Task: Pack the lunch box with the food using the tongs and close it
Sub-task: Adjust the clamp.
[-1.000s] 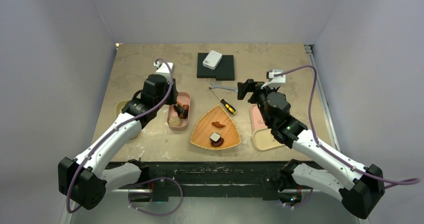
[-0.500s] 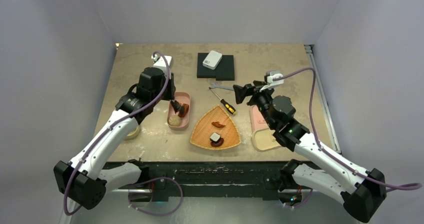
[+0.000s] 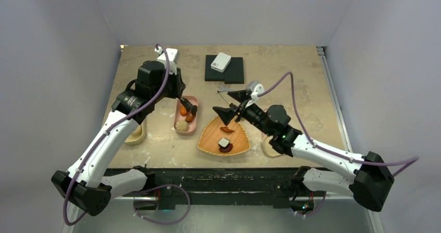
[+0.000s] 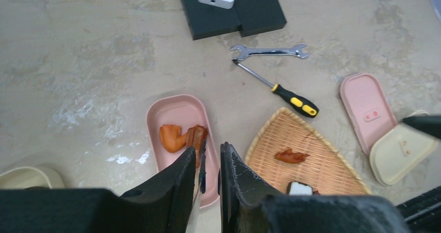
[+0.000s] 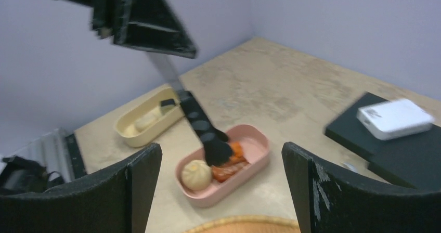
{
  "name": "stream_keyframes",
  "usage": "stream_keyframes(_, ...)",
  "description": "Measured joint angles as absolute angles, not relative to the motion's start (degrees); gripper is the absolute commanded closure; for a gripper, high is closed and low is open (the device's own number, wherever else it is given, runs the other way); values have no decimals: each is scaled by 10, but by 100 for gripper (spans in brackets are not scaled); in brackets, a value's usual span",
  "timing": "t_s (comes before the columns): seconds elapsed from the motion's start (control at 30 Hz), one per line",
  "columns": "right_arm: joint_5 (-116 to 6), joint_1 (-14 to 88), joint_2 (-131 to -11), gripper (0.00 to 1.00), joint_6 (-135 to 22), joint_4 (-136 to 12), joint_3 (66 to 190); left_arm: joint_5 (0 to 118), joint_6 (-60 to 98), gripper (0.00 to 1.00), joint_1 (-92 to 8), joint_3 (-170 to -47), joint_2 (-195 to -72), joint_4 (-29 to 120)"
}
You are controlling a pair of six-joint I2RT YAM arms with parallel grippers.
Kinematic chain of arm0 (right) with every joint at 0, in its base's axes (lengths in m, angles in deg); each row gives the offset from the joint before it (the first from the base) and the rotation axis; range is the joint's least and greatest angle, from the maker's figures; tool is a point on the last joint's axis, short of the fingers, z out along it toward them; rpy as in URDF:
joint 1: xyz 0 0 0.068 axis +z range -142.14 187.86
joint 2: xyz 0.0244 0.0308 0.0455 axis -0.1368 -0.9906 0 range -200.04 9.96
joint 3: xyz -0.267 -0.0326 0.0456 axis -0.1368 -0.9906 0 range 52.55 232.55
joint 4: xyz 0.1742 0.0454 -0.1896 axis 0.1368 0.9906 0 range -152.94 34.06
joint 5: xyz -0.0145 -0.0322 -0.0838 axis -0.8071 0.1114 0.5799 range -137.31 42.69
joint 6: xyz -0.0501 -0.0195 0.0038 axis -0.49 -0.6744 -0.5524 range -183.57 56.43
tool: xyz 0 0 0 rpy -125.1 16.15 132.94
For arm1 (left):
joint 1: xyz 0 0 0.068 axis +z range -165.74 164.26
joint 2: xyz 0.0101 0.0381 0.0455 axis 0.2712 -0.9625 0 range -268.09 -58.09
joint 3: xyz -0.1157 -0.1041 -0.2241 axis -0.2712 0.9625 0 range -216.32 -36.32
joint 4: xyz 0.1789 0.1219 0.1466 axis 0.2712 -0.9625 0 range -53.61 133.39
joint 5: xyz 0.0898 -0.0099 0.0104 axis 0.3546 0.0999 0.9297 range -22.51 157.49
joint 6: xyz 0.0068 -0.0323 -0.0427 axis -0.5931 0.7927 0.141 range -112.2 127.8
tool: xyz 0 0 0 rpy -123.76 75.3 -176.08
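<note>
Broadly, the table (image 3: 291, 66) carries a woven tray (image 3: 240, 138) at centre, with the pink lunch box (image 4: 177, 113) just beside it at 9 o'clock. The left gripper (image 4: 209, 150) is clamped on the tongs (image 5: 200, 124), their long axis pointing toward 4 o'clock and their tips over the box's sausage (image 4: 196, 137). The right gripper (image 3: 231, 104) hangs empty, jaws wide apart, over the tray's 12 o'clock corner. The unpacked red-orange piece (image 4: 291, 156) and black-and-white piece (image 3: 224, 143) lie at 4 o'clock from the tong tips, likely the left arm's next reach.
</note>
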State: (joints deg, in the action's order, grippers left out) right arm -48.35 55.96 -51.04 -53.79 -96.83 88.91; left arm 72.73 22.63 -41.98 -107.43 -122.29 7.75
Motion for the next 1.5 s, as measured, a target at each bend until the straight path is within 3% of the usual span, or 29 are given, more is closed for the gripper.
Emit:
stream_keyframes(0.47,-464,642,-700,11,-580,-1080,922,562,239,100,-420,-1107,-1269,52)
stream_keyframes(0.63,-465,650,-735,17,-596,-1090,938,541,248,100,-420,-1107,-1269,51)
stream_keyframes(0.7,-463,654,-754,22,-602,-1091,947,536,248,100,-420,-1107,-1269,51)
stream_keyframes(0.83,-442,662,-786,43,-615,-1091,963,528,248,100,-420,-1107,-1269,51)
stream_keyframes(0.9,-429,666,-797,58,-620,-1090,967,527,249,91,-420,-1107,-1269,51)
stream_keyframes(1.0,-412,668,-799,92,-622,-1089,968,528,250,59,-420,-1106,-1268,54)
stream_keyframes(1.1,-406,676,-798,100,-610,-1089,968,529,252,24,-420,-1095,-1263,80)
stream_keyframes(1.13,-403,676,-798,100,-603,-1089,968,527,253,19,-420,-1087,-1257,86)
stream_keyframes(1.33,-388,671,-789,100,-555,-1087,968,517,259,14,-420,-1009,-1198,154)
stream_keyframes(1.43,-385,671,-776,100,-533,-1080,968,512,259,19,-420,-987,-1177,176)
stream_keyframes(1.5,-382,671,-764,100,-521,-1074,968,508,261,29,-420,-978,-1172,192)
